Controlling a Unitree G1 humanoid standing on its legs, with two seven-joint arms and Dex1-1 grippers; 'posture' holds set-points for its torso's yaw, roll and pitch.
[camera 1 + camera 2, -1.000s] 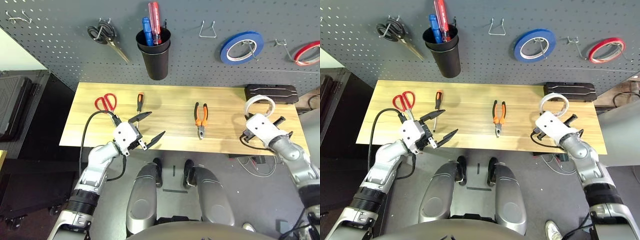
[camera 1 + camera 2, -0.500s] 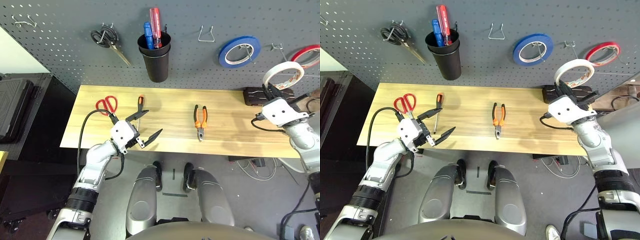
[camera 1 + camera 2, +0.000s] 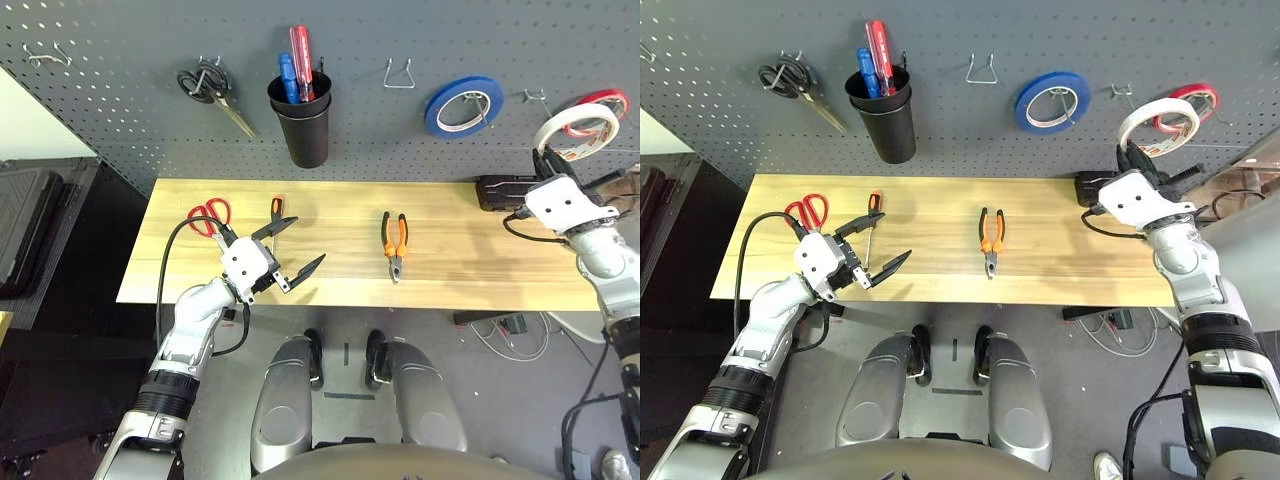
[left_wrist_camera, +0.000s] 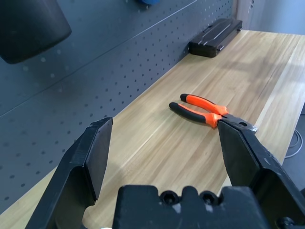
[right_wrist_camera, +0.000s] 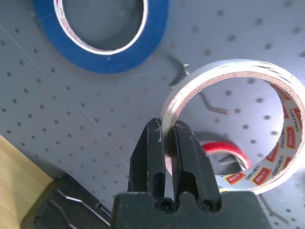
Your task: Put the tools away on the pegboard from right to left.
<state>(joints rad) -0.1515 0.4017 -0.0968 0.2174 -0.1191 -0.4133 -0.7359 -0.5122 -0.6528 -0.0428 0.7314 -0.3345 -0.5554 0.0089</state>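
White tape roll (image 5: pixel 259 138) overlaps red tape roll (image 5: pixel 224 151), seemingly beside hook (image 5: pixel 209 102).

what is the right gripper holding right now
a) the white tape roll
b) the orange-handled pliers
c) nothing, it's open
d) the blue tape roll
a: the right gripper has its fingers pinched shut on the wall of the white tape roll, raised in front of the pegboard near the red tape roll, while the pliers lie on the table and the blue tape roll hangs on its hook.
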